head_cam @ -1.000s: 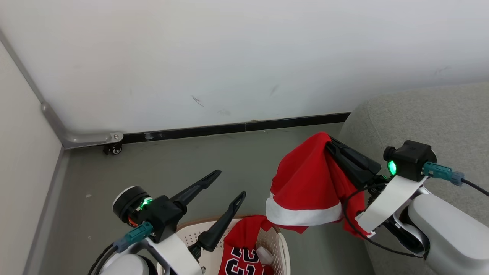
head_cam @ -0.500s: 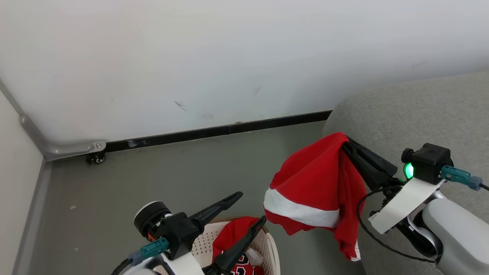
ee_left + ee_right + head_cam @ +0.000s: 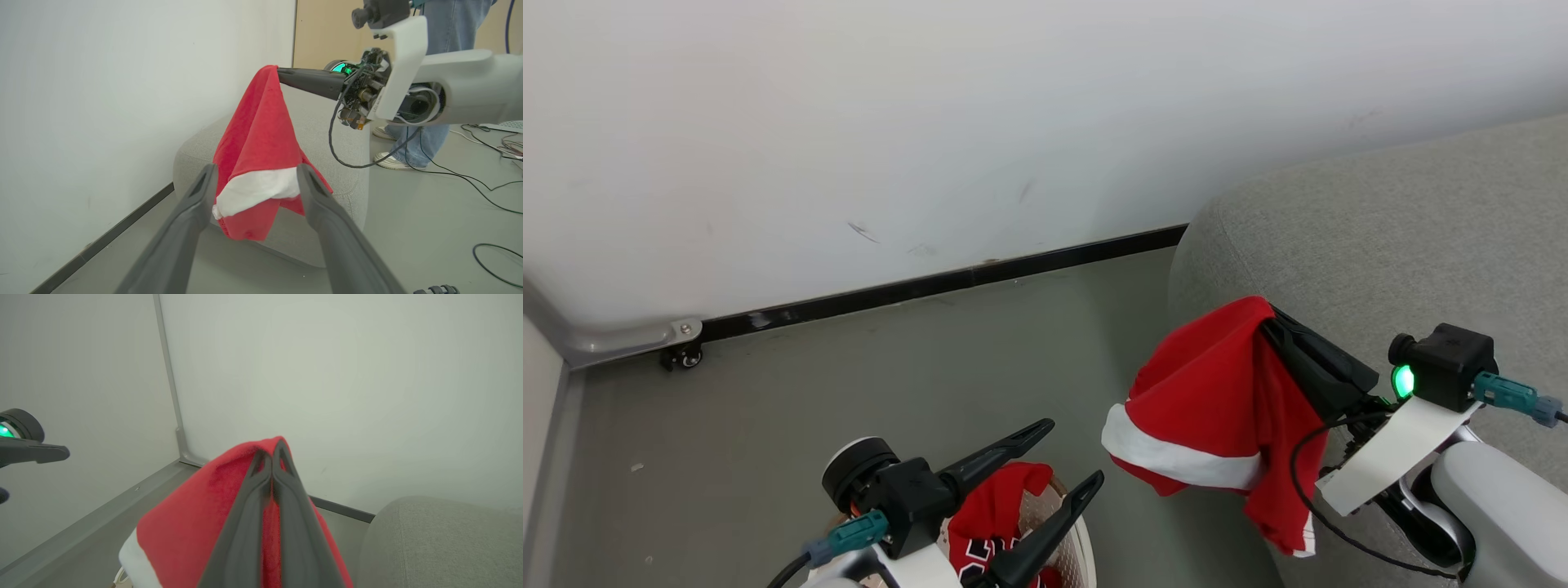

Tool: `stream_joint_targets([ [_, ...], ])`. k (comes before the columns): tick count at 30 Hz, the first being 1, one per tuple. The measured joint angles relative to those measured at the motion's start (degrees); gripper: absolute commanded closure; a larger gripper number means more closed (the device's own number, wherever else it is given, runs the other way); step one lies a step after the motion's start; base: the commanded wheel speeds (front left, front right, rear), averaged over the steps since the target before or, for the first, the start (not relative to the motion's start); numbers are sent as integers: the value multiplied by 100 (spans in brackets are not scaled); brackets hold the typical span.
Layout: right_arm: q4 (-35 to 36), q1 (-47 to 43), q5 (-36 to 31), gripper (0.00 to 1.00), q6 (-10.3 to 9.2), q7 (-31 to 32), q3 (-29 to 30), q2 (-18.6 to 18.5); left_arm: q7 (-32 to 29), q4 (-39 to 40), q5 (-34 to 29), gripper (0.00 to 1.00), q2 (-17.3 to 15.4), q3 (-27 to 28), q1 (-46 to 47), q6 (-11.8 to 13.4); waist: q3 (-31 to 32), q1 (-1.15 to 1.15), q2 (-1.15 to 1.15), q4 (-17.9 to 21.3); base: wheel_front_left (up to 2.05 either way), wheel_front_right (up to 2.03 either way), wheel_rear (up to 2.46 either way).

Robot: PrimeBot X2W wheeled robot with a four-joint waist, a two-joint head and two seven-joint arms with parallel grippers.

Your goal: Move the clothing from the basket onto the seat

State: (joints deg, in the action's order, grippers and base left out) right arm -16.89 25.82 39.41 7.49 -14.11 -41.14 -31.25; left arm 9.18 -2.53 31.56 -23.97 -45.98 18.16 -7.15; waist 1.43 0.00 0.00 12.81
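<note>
Right gripper is clamped on a red garment with a white band, dangling beside the rounded end of the grey seat. Left gripper stands spread and empty over the basket, where a red jersey lies.

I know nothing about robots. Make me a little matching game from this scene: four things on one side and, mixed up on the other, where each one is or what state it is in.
Things:
1. left gripper
2. right gripper
3. numbered jersey
4. seat

Places and states:
A. grey, on the robot's right
B. open, holding nothing
C. lying in the basket
D. shut on a red garment with a white band

Pairs: 1-B, 2-D, 3-C, 4-A
</note>
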Motion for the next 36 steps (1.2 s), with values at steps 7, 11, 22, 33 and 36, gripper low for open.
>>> stream_joint_targets([
  [7,37,-31,-12,100,0,0,126,-19,43,-44,52,0,-40,-3,12,0,-93,0,0,170,0,0,0],
  [11,40,-43,-12,100,0,0,236,-73,43,-75,58,0,-73,4,48,0,-184,0,0,246,0,0,0],
  [22,-20,-2,49,100,0,1,699,-179,52,-79,62,0,-122,153,238,0,-529,0,0,386,0,0,0],
  [33,-136,723,259,100,0,112,1170,-385,49,-68,58,0,-297,323,487,0,-957,0,0,465,0,0,0],
  [36,-172,899,308,100,0,213,1266,-437,42,-41,56,0,-323,361,570,0,-1083,0,0,480,0,0,0],
])
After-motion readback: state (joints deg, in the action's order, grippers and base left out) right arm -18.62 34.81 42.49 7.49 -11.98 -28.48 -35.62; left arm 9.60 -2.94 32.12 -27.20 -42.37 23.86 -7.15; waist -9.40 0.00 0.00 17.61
